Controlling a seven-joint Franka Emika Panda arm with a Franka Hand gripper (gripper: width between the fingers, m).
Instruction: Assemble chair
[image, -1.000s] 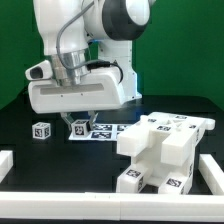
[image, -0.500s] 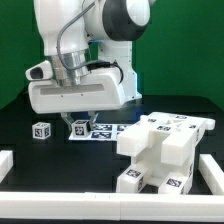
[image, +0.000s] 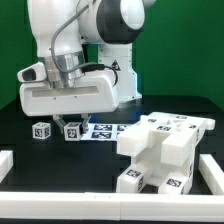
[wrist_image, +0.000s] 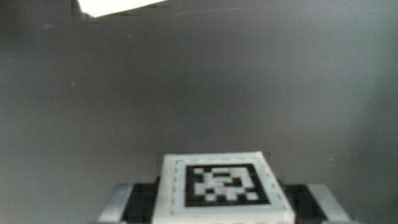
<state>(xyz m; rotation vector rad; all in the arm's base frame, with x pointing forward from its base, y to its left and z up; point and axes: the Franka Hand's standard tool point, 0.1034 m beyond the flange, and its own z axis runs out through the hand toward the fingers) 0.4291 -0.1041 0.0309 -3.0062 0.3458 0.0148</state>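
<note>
Where hand (wrist_image: 215, 203) closes, chair piece (wrist_image: 219, 180) clamped between fingers (wrist_image: 125, 200)

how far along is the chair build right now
Done: a part-built chair stands at the exterior view's right, with several blocky pieces joined. In hand: the gripper is closed on a small tagged piece. Left: that piece and a loose tagged piece beside it are not yet on the chair.

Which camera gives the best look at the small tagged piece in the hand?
The wrist view: the small tagged piece sits close up between the hand's fingers, its tag facing the camera. The exterior view shows it only tiny, under the hand, beside another small cube.
</note>
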